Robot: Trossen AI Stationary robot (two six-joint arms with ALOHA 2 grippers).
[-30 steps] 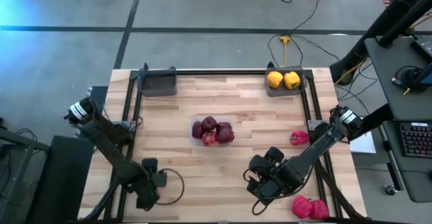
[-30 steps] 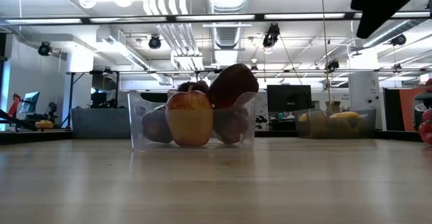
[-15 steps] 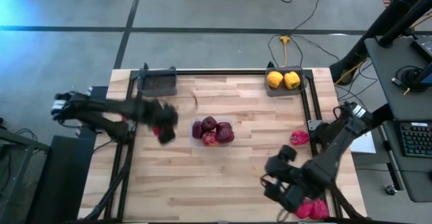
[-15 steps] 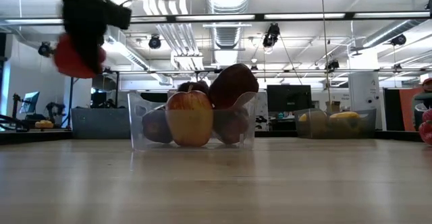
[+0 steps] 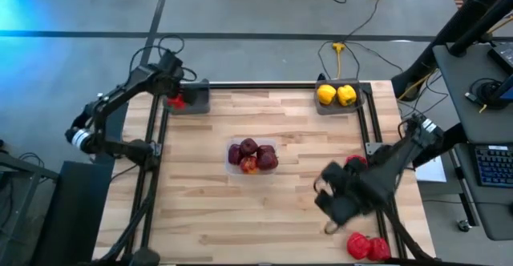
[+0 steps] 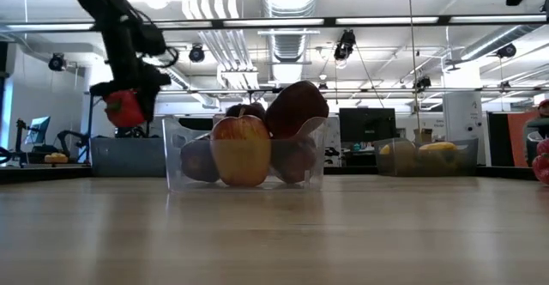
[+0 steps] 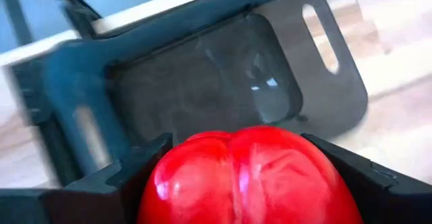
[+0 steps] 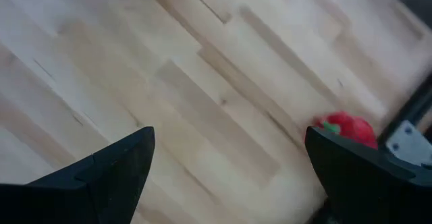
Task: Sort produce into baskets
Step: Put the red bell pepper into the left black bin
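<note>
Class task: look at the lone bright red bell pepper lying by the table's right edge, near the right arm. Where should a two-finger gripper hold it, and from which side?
Grip the lone bright red bell pepper across its rounded body, probably coming straight down. It lies alone on the bare wooden table, so both flanks look free, though the metal frame rail stands close on one side. The open right gripper hangs nearby. Its stem direction is unclear.

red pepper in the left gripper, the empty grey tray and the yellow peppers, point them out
red pepper [image 7: 246,177], left wrist view, middle of its glossy top.
grey tray [image 7: 202,82], left wrist view, its bare floor.
yellow peppers [image 5: 326,94], high view, on the left one of the pair.
</note>
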